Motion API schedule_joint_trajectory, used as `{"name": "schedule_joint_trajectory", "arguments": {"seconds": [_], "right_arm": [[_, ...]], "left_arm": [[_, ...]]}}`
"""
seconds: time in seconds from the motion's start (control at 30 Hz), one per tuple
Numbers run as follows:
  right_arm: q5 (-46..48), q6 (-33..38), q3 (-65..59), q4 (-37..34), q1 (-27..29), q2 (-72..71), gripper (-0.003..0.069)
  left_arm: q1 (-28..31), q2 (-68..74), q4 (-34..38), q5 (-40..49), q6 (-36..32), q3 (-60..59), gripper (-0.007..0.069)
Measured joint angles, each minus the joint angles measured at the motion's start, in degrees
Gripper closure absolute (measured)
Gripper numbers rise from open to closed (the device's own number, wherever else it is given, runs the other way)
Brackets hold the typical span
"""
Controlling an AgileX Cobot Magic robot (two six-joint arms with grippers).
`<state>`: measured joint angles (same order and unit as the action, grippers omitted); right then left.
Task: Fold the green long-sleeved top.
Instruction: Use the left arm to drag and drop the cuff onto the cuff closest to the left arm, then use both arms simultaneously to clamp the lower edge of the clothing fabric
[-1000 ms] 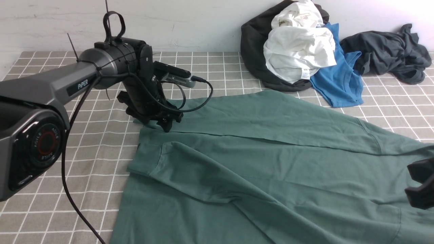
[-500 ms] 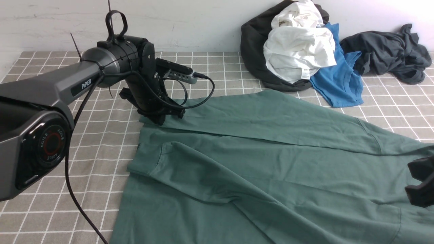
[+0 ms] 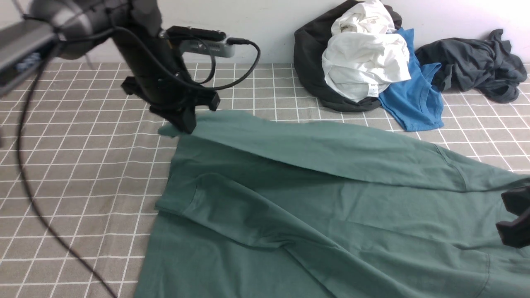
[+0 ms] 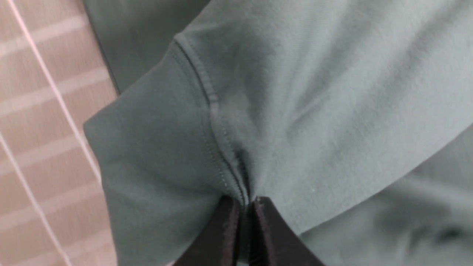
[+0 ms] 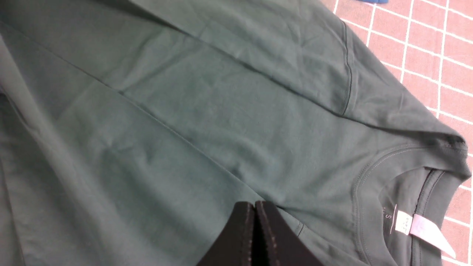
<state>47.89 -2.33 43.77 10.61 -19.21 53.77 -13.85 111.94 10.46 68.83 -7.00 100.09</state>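
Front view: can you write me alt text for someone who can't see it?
The left gripper pinches a sleeve cuff of the green long-sleeved top, holding it off the checked tablecloth while the rest lies spread out. A white garment, blue shirt and dark grey garment lie at the back; the right gripper shows at the right edge.

The left arm [image 3: 136,45] is showing blurred in the front view. The right edge is cutting off the right gripper [image 3: 514,217]. The green long-sleeved top [image 3: 314,198] is spilling past the bottom edge; the white garment's tag [image 5: 417,227] is showing print too small to read.
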Motion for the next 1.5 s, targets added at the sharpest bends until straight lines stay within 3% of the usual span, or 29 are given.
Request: {"name": "schedule_joint_trajectory", "arguments": {"seconds": [0.13,0.23,0.37,0.47,0.63,0.8,0.97,1.13,1.5], "right_arm": [[0.4,-0.12,0.0,0.0,0.0,0.0,0.0673],[0.84,-0.12,0.0,-0.75,0.0,0.0,0.0673],[0.84,-0.12,0.0,-1.1,0.0,0.0,0.0673],[1.69,-0.12,0.0,-2.34,0.0,0.0,0.0671],[8.78,1.94,2.04,-7.06,0.0,0.0,0.0625],[17.6,7.92,6.79,-14.64,-1.48,0.0,0.0549],[23.07,12.34,7.98,-20.7,-5.93,-0.05,0.048],[23.72,13.19,7.55,-20.88,-9.15,-2.09,0.0454],[23.83,13.38,7.43,-19.93,-9.14,-2.81,0.0452]], "left_arm": [[0.0,-8.0,0.61,-3.53,0.0,-13.73,0.0612],[0.0,-16.01,2.04,-11.06,0.0,-28.04,0.061],[0.0,-19.11,3.03,-17.22,0.0,-36.56,0.0588],[0.0,-19.0,3.23,-21.2,-0.93,-41.5,0.0505],[-0.17,-19.41,3.04,-19.96,-5.85,-42.85,0.0267],[-4.75,-23.84,2.51,-15.39,-11.87,-42.93,0.0141],[-16.64,-27.6,0.22,-10.84,-19.71,-46.53,0.0125],[-25.67,-27.69,-4.79,-13.04,-23.63,-57.79,0.0125],[-29.22,-27.87,-8.33,-27.89,-28.0,-67.81,0.0125]]}}
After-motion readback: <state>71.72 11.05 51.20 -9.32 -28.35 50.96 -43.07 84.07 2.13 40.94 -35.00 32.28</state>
